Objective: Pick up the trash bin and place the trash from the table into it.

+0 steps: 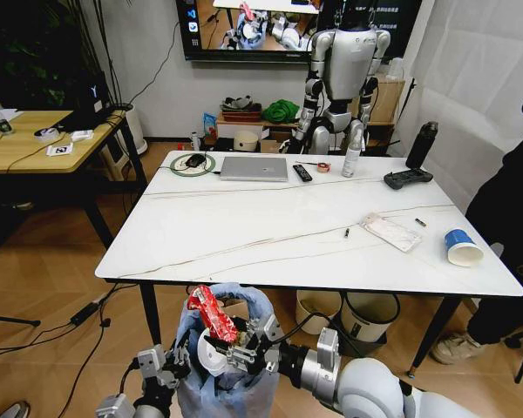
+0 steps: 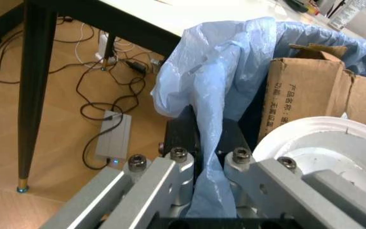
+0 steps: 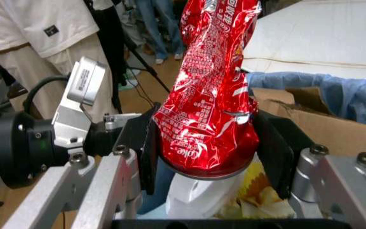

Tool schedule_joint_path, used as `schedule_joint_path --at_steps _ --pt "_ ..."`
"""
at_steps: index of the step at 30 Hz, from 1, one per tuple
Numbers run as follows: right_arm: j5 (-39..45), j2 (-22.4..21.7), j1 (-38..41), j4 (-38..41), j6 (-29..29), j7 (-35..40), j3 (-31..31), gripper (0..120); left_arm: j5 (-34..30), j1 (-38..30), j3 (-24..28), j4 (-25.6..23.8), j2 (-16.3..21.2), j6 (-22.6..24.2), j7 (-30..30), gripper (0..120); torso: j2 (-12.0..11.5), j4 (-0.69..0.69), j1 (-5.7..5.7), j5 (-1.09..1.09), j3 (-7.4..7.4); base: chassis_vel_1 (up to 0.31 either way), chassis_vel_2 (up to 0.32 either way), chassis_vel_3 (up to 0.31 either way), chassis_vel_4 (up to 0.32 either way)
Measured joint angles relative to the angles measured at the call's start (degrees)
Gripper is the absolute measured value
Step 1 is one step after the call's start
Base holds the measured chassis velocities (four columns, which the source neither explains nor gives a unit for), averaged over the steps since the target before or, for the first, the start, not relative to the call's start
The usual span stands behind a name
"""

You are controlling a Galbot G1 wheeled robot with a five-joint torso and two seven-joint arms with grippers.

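Note:
The trash bin [image 1: 231, 370], lined with a light-blue bag, hangs just in front of the table's [image 1: 270, 235] near edge. My left gripper [image 1: 170, 361] is shut on its rim, pinching the bag [image 2: 208, 143] between its fingers. My right gripper [image 1: 235, 347] is shut on a crumpled red Coke can, which sticks up over the bin's mouth; the jaws clamp the can [image 3: 211, 95] from both sides. Brown cardboard [image 2: 310, 95] and a yellow wrapper [image 3: 259, 191] lie inside the bin. A clear plastic pack [image 1: 390, 232] and a blue-white paper cup [image 1: 462, 247] lie on the table's right side.
On the table's far side are a laptop [image 1: 254, 168], a remote [image 1: 302, 172], a game controller [image 1: 408, 178] and two bottles [image 1: 421, 144]. A cream bin [image 1: 318, 309] and a black-rimmed white bin [image 1: 369, 315] stand underneath. A wooden desk [image 1: 35, 139] is at left, a person [image 1: 514, 218] at right.

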Motion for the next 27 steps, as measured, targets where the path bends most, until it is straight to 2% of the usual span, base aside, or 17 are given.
schedule_joint_path --at_steps 9,11,12,17,19,23,27 --pt "-2.0 -0.4 -1.5 0.6 0.0 0.4 0.9 46 -0.1 0.1 0.2 -0.2 0.2 0.2 -0.4 1 0.0 0.00 0.00 0.00 0.00 0.000 0.000 0.000 0.000" --pt "-2.6 -0.5 -1.8 0.7 0.0 0.5 0.9 53 -0.2 0.1 0.2 -0.3 0.2 0.3 -0.5 1 0.0 0.00 0.00 0.00 0.00 0.000 0.000 0.000 0.000" --pt "-2.6 -0.5 -1.8 0.7 0.0 0.5 0.9 53 -0.2 0.1 0.2 -0.3 0.2 0.3 -0.5 1 0.0 0.00 0.00 0.00 0.00 0.000 0.000 0.000 0.000" --pt "-2.9 -0.5 -2.1 1.0 0.1 0.7 1.0 75 -0.2 0.2 0.1 -0.6 0.2 0.3 -0.6 1 0.0 0.00 0.00 0.00 0.00 0.000 0.000 0.000 0.000" --pt "-3.0 -0.4 -2.1 1.1 0.1 0.7 1.0 77 -0.2 0.2 0.1 -0.6 0.2 0.3 -0.6 1 0.0 0.00 0.00 0.00 0.00 0.000 0.000 0.000 0.000" --pt "-3.0 -0.4 -2.2 1.3 0.1 0.8 1.0 96 -0.2 0.2 0.1 -0.6 0.2 0.4 -0.6 1 0.0 0.00 0.00 0.00 0.00 0.000 0.000 0.000 0.000" --pt "-3.0 -0.5 -2.5 1.5 0.1 0.8 1.2 100 -0.2 0.2 0.3 -0.6 0.2 0.4 -0.6 1 0.0 0.00 0.00 0.00 0.00 0.000 0.000 0.000 0.000"
